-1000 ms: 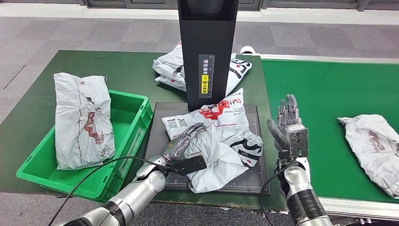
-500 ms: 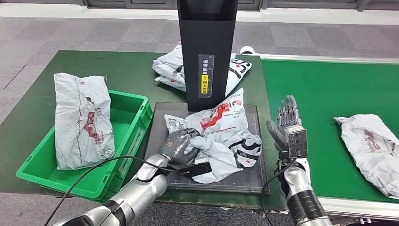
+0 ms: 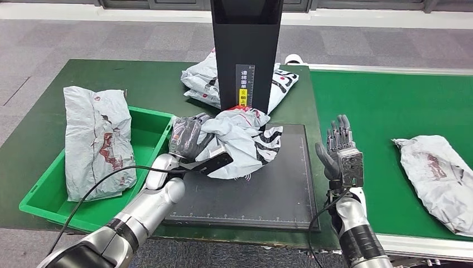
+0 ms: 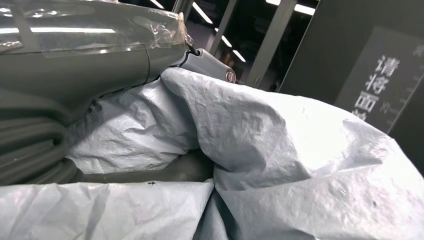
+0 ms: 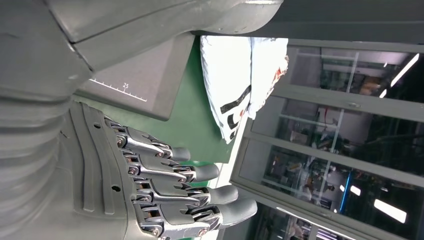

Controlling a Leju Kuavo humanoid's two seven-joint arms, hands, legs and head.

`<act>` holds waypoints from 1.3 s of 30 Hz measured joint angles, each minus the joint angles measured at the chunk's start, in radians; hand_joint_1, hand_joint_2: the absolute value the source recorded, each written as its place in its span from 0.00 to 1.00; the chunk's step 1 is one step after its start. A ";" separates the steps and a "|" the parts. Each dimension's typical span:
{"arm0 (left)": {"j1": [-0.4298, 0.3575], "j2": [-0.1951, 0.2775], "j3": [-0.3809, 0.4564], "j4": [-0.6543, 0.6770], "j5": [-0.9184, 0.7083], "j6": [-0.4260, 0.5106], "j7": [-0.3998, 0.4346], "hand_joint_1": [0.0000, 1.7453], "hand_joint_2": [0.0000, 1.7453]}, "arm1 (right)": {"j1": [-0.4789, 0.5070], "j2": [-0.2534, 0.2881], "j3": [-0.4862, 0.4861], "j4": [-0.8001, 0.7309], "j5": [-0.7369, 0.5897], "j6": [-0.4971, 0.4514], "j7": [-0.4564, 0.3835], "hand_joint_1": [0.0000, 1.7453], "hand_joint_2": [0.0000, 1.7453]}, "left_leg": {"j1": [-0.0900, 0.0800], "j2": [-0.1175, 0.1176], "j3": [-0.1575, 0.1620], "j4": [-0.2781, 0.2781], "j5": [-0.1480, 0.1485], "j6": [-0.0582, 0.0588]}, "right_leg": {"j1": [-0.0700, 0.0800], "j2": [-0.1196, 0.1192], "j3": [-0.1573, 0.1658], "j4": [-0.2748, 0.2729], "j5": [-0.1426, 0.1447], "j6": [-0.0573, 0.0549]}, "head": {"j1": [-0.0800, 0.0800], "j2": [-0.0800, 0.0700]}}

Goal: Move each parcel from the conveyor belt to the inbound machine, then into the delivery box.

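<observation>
**Parcel gripped over the scanner plate**

The left hand grips a crumpled grey parcel, bunched above the black scanner plate near the dark upright column. The right hand hangs between plate and green conveyor belt, fingers straight and apart, holding nothing. Another parcel lies on the belt. One more leans across the green box.
</observation>
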 joint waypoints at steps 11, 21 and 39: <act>0.000 0.010 0.005 -0.023 -0.030 0.019 0.014 1.00 1.00 | -0.002 0.002 0.000 0.002 -0.001 -0.001 0.000 0.00 1.00 | 0.000 0.000 0.000 0.000 0.000 0.000 | 0.000 0.000 0.000 0.000 0.000 0.000 | 0.000 0.000; 0.044 0.054 0.227 -0.326 -0.446 0.056 0.101 1.00 1.00 | 0.021 0.002 -0.002 -0.007 0.000 -0.014 0.016 0.00 1.00 | 0.000 0.001 0.000 -0.001 0.000 0.000 | 0.000 0.001 -0.001 0.000 0.000 0.000 | 0.000 0.000; 0.216 0.332 0.708 -0.510 -0.338 0.058 0.062 1.00 1.00 | 0.183 -0.006 -0.106 -0.203 0.045 -0.021 0.060 0.00 1.00 | 0.001 0.003 0.000 -0.003 -0.001 -0.003 | 0.002 0.002 -0.003 0.001 -0.003 -0.005 | 0.000 0.000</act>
